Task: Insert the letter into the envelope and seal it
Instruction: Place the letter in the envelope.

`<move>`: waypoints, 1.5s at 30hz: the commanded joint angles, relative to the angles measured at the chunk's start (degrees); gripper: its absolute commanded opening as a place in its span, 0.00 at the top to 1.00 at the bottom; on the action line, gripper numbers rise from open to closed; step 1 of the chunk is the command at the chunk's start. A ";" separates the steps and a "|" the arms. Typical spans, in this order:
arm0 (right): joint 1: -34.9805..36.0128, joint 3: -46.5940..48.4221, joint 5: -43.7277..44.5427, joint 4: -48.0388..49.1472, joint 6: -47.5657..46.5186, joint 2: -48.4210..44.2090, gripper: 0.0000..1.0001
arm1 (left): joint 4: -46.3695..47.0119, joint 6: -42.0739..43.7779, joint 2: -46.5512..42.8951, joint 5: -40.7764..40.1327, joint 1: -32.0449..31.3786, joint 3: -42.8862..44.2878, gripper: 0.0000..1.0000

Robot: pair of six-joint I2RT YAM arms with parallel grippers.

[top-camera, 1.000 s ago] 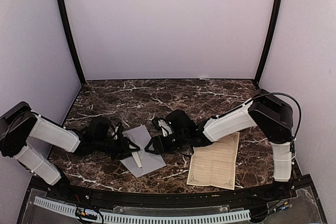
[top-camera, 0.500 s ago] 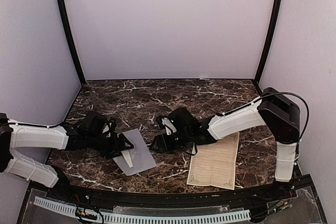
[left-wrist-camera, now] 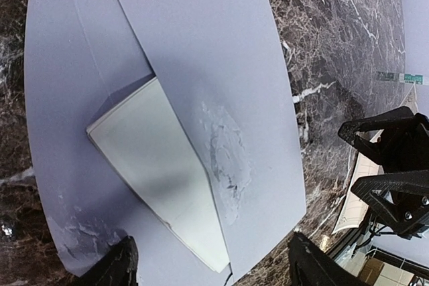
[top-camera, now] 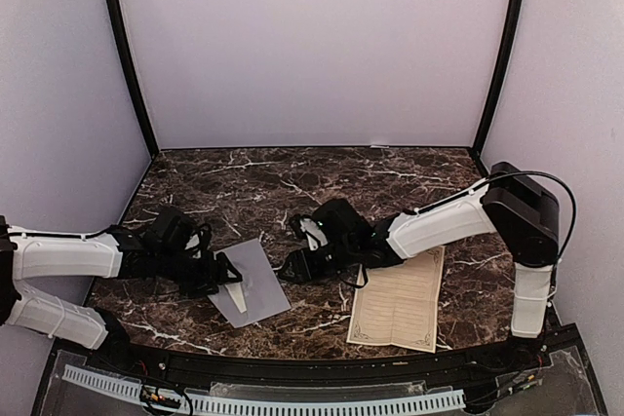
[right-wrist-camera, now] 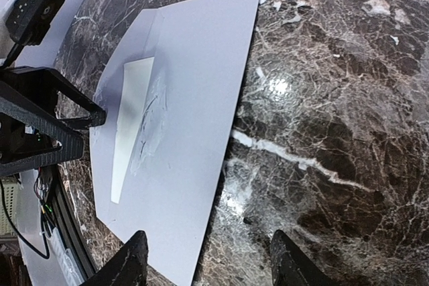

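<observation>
The grey-lavender envelope (top-camera: 255, 275) lies flat on the marble near the front left. A folded off-white letter sheet (left-wrist-camera: 151, 165) is tucked partly under its upper layer, and one end sticks out (top-camera: 237, 297). It also shows in the right wrist view (right-wrist-camera: 131, 122). My left gripper (top-camera: 222, 276) is open and empty over the envelope's left end (left-wrist-camera: 211, 269). My right gripper (top-camera: 292, 266) is open and empty, straddling the envelope's right edge (right-wrist-camera: 211, 262). A flat cream letter sheet (top-camera: 400, 299) with a dark border lies apart at the right.
The dark marble table (top-camera: 292, 182) ends at a black front rail (top-camera: 292, 362). Black corner posts (top-camera: 127, 56) and lavender walls enclose the back and sides. The right arm's elbow (top-camera: 522, 211) stands over the table's right side.
The left arm has stretched out lower and drawn left. The envelope with the folded sheet has slid a little left. The right gripper now sits at the envelope's right edge.
</observation>
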 commanded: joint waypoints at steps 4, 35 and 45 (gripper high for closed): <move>0.69 2.72 -2.41 2.51 0.31 2.62 0.50 | 2.52 1.13 2.84 0.49 0.19 0.29 0.27; 1.01 9.37 -3.61 -0.29 -0.90 10.41 0.63 | 8.02 2.68 10.12 2.70 0.19 1.92 0.39; 1.20 10.52 -3.78 -1.23 -1.22 11.29 0.65 | 10.87 2.34 11.82 3.95 0.19 1.79 0.40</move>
